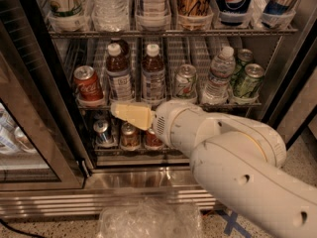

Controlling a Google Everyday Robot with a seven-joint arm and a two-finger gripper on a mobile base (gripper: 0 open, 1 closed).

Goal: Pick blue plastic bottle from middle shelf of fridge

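Observation:
The fridge (pixel 277 90) stands with its glass door swung out to the left. On its middle wire shelf two small bottles of dark reddish-brown drink stand side by side, each with a white cap and a pale blue-white label: the left one (pixel 118 76) and the right one (pixel 153 76). My gripper (pixel 130 114), cream-coloured, points left just below the shelf's front edge. It is under the gap between the two bottles and touches neither. My big white arm (pixel 233 157) fills the lower right and hides part of the bottom shelf.
A red cola can (pixel 88 84) stands left of the bottles. A green-white can (pixel 185 81), a clear water bottle (pixel 218 76) and green cans (pixel 248 79) stand to the right. The bottom shelf holds cans (pixel 103 132). The open door (pixel 34 133) is left, crumpled clear plastic (pixel 148 219) on the floor.

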